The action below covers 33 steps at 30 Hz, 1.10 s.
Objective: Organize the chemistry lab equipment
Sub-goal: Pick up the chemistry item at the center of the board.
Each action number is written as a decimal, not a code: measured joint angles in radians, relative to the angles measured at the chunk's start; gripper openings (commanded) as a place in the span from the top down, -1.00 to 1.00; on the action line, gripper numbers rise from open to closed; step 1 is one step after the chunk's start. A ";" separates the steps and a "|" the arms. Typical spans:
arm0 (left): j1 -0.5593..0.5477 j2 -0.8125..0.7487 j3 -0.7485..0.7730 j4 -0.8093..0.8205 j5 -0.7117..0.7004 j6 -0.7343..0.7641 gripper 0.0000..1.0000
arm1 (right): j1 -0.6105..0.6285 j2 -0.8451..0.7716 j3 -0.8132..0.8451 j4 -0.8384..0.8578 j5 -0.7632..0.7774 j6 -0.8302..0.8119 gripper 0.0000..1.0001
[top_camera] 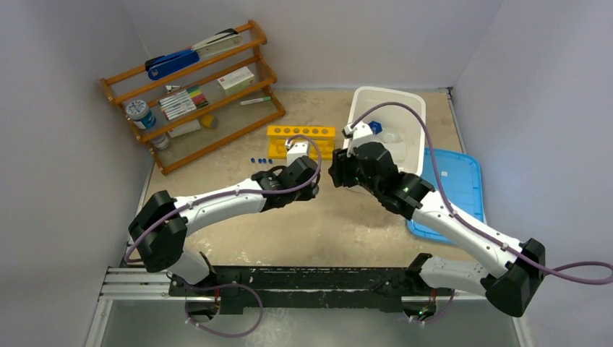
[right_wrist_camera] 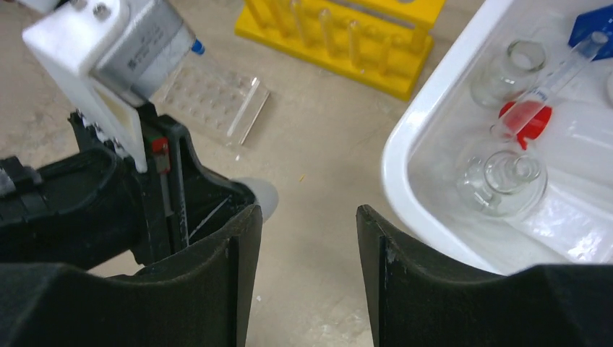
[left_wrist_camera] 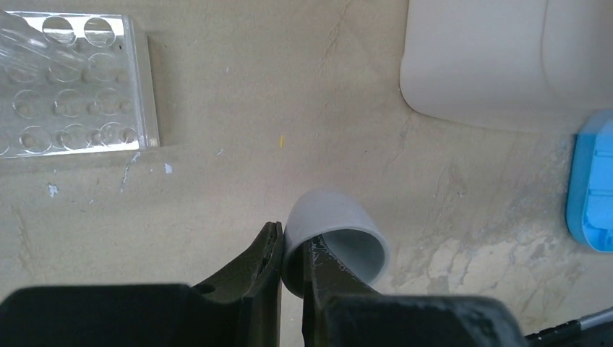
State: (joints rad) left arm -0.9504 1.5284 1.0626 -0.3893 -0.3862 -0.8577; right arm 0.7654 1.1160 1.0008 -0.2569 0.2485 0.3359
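My left gripper (left_wrist_camera: 293,238) is shut on the wall of a small white cup (left_wrist_camera: 340,224), one finger inside the rim and one outside, well above the tabletop. The same cup (right_wrist_camera: 264,195) peeks out behind the left arm in the right wrist view. My right gripper (right_wrist_camera: 307,217) stands open and empty over bare table, beside the white bin (right_wrist_camera: 412,188). In the bin lie a clear glass flask (right_wrist_camera: 506,177), a smaller glass vessel (right_wrist_camera: 509,69) and a red cap (right_wrist_camera: 524,119) with a clear tube across it. The clear tube tray (left_wrist_camera: 72,87) and the yellow rack (right_wrist_camera: 347,36) stand further back.
A blue lid (top_camera: 455,188) lies flat to the right of the white bin (top_camera: 387,101). A wooden shelf (top_camera: 195,94) with a stapler, markers and boxes leans at the back left. Small blue caps (top_camera: 260,160) lie in front of the yellow rack (top_camera: 300,137). The two wrists are close together mid-table.
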 measured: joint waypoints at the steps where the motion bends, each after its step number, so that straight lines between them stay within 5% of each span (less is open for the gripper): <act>1: 0.008 0.002 0.000 0.001 0.020 -0.005 1.00 | 0.015 0.000 -0.010 -0.003 0.007 0.015 -0.05; 19: 0.065 -0.001 0.060 0.002 0.119 -0.043 1.00 | 0.182 0.220 -0.001 0.001 0.114 0.129 0.43; 28: 0.067 -0.025 0.060 -0.007 0.110 -0.043 1.00 | 0.183 0.221 0.046 0.000 0.154 0.132 0.12; 33: 0.067 -0.029 0.059 -0.018 0.113 -0.043 1.00 | 0.183 0.225 0.055 0.003 0.170 0.133 0.16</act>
State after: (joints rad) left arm -0.8837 1.4998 1.1217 -0.4076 -0.2733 -0.9005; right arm 0.9485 1.3415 1.0561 -0.2535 0.4183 0.4686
